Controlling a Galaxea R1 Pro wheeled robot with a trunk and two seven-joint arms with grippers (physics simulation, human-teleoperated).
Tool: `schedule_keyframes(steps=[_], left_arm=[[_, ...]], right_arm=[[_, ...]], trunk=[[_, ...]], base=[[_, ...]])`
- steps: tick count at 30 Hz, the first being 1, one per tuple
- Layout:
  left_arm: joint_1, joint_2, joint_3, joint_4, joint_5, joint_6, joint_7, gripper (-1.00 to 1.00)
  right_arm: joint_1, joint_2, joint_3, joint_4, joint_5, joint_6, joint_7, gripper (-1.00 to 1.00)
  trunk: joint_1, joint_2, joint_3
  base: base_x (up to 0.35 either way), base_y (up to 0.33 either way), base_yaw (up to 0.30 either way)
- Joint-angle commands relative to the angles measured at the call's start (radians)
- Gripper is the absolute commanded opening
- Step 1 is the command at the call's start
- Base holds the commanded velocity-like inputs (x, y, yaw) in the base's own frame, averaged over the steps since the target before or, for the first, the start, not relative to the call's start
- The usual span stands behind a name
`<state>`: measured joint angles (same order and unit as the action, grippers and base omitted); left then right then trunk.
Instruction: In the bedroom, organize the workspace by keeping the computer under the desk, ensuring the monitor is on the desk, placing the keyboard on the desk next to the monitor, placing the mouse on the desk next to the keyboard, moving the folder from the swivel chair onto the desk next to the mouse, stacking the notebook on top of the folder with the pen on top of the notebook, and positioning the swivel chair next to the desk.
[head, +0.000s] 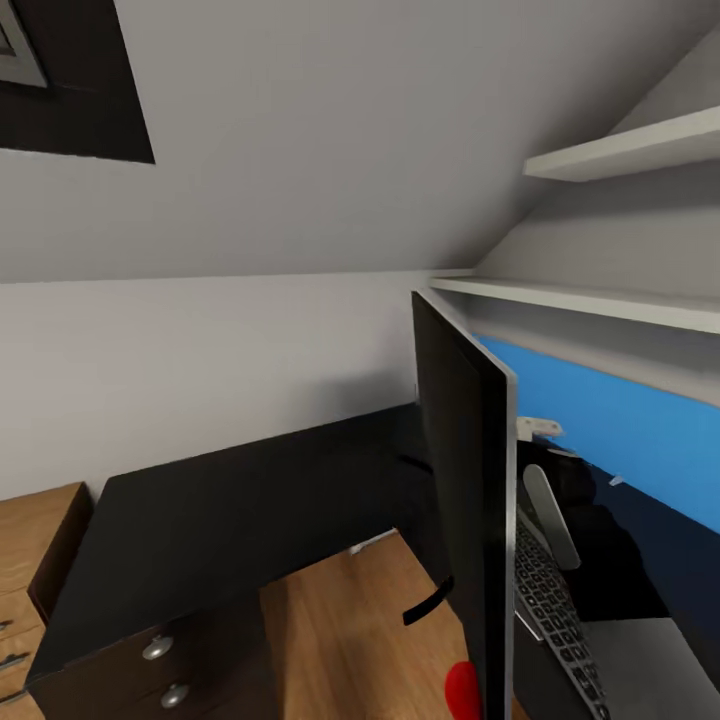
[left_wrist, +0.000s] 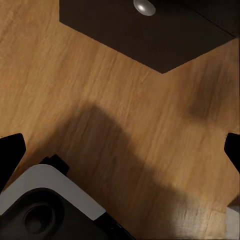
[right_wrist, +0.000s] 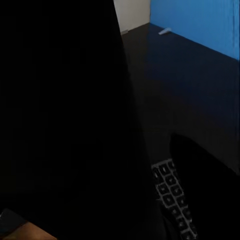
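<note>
The monitor (head: 465, 500) stands edge-on to me over the black desk (head: 230, 510), a thin black panel with a grey rim. Behind it the keyboard (head: 555, 610) lies with its keys up, beside my black and grey right arm. The right wrist view looks along the monitor's dark back (right_wrist: 60, 115) to a few keyboard keys (right_wrist: 172, 200); I cannot make out that gripper's fingers in the dark. My left gripper (left_wrist: 120, 150) hangs open over the wooden floor (left_wrist: 100, 85), holding nothing. Mouse, folder, notebook, pen, chair and computer are out of view.
A black drawer unit with round silver knobs (head: 157, 648) sits under the desk's near end, and its corner (left_wrist: 160, 45) lies ahead of the left gripper. A wooden cabinet (head: 30, 560) stands at far left. Behind the desk is a blue panel (head: 620, 430), with white shelves (head: 600, 300) above it.
</note>
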<state>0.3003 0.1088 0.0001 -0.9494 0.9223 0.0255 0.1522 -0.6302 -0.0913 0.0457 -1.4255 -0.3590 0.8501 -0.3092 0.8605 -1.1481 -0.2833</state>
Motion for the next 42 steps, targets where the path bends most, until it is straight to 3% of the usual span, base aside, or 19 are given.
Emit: schedule_keyframes(steps=[1,13,42], left_arm=[[0.001,0.0,0.0,-0.003,0.007,0.004,0.008,1.0],[0.001,0.0,0.0,-0.003,0.007,0.008,0.015,1.0],[0.001,0.0,0.0,-0.003,0.006,0.007,0.015,1.0]], right_arm=[[-0.001,-0.001,0.002,-0.001,-0.008,0.001,-0.01,-1.0],[-0.001,-0.001,0.003,-0.001,-0.008,0.0,-0.01,-1.0],[0.0,-0.001,0.003,-0.01,-0.008,0.0,-0.009,-1.0]], trunk=[[0.0,-0.001,-0.001],[0.0,-0.001,-0.001],[0.0,-0.001,-0.001]], base=[[-0.226,-0.172,-0.3],[-0.262,-0.208,-0.213],[-0.272,-0.232,0.031]])
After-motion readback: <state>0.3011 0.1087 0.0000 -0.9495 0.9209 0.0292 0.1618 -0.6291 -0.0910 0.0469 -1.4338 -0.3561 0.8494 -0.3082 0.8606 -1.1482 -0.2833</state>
